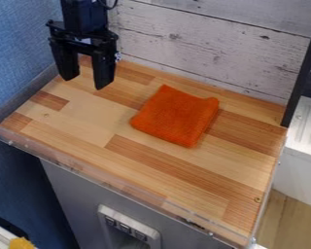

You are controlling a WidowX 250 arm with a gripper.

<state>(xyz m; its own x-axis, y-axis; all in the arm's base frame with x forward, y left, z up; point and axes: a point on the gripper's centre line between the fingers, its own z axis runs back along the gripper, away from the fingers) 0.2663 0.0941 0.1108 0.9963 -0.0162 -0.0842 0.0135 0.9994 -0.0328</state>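
Your black two-finger end effector [85, 83] is wide open, holding nothing, above the surface's back left. Orange fabric cloth [176, 116], looks folded, lies ungrasped near the middle of the wood-patterned surface [87, 116], inside the clear plastic rim [74, 167], apart from your fingers.

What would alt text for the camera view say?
An orange cloth lies folded on a wooden counter. The black gripper hangs at upper left, fingers apart and empty, before a whitewashed plank wall.
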